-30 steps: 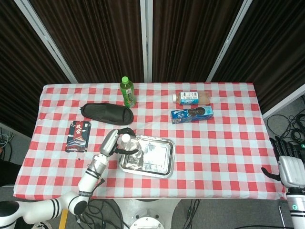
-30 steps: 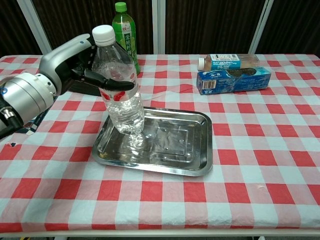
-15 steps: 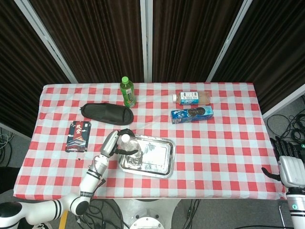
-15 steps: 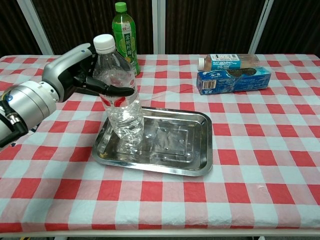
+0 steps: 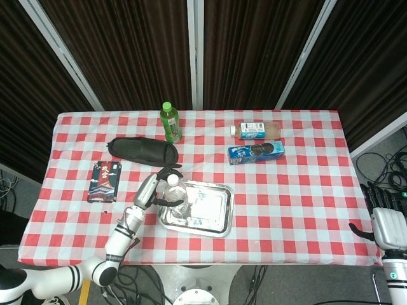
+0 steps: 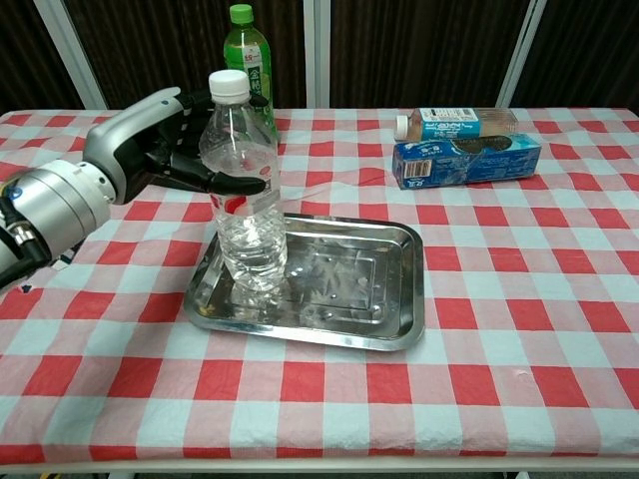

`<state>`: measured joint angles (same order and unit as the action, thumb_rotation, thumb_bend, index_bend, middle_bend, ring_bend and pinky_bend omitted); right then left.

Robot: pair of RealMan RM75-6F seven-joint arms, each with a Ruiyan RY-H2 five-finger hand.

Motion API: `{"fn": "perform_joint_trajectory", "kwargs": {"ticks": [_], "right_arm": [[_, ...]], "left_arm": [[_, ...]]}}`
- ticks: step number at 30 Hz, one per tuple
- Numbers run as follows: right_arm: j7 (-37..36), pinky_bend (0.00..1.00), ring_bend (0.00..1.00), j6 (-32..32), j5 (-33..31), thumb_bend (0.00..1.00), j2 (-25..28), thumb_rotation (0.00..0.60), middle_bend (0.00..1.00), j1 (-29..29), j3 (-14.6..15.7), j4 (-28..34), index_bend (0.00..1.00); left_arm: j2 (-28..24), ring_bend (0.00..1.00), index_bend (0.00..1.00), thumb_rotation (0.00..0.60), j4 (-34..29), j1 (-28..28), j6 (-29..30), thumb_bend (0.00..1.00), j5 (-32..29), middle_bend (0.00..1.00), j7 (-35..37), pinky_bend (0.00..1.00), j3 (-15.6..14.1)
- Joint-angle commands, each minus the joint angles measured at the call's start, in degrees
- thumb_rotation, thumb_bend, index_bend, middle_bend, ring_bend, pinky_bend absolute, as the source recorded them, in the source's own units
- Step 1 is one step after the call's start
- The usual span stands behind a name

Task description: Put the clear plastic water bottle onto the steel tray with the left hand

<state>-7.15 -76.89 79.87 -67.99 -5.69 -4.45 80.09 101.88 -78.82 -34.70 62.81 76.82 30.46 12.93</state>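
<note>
The left hand (image 6: 150,140) is loosening around the clear plastic water bottle (image 6: 245,200): its fingers (image 6: 235,183), which a second ago were wrapped tightly about the bottle's upper body, are now spread loosely around it, the thumb on its near side and the others on its far side, and whether they are still gripping cannot be told from either view. The bottle, tilted half a second ago, is now standing upright inside the steel tray (image 6: 399,289), at the tray's left end, its base appearing to rest on the tray floor. This is suggesting that the placement is essentially complete and that only the release and withdrawal of the hand remain. In the head view the same hand (image 5: 151,190) is sitting just left of the bottle (image 5: 174,192) and tray (image 5: 219,213). The right hand (image 5: 381,216) is hanging idle beyond the table's right edge, fingers apart and holding nothing.
</note>
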Motion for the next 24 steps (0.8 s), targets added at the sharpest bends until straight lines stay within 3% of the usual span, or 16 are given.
{"fn": "perform_joint_trajectory", "kwargs": {"ticks": [1, 4, 15, 20, 24], "right_arm": [[-0.1, 0.0, 0.0, -0.02, 0.05, 0.11, 0.09, 0.6, 0.0, 0.02, 0.02, 0.14, 0.0], [-0.26, 0.0, 0.0, -0.1, 0.1, 0.11, 0.2, 0.6, 0.0, 0.05, 0.01, 0.29, 0.0], [-0.47, 0.0, 0.0, -0.61, 0.36, 0.11, 0.55, 0.6, 0.0, 0.18, -0.06, 0.75, 0.0], [-0.33, 0.0, 0.0, -0.93, 0.63, 0.11, 0.61, 0.6, 0.0, 0.28, 0.02, 1.02, 0.0], [-0.03, 0.0, 0.0, -1.16, 1.01, 0.11, 0.59, 0.6, 0.0, 0.3, 0.17, 1.31, 0.0]], "left_arm": [[-0.35, 0.32, 0.23, 0.6, -0.76, 0.13, 0.53, 0.06, 0.36, 0.39, 0.13, 0.37, 0.22], [-1.14, 0.26, 0.22, 0.6, -2.53, 0.19, 1.55, 0.04, 0.98, 0.36, -0.15, 0.31, 0.82], [-7.35, 0.25, 0.21, 0.6, -15.79, 0.28, 4.99, 0.02, 1.07, 0.35, -4.76, 0.3, 5.26], [-11.71, 0.25, 0.21, 0.6, -24.64, 0.45, 5.51, 0.02, -2.15, 0.35, -8.74, 0.3, 8.58], [-14.56, 0.25, 0.21, 0.6, -27.84, 0.58, 6.81, 0.01, -4.88, 0.35, -13.02, 0.3, 11.23]]}}
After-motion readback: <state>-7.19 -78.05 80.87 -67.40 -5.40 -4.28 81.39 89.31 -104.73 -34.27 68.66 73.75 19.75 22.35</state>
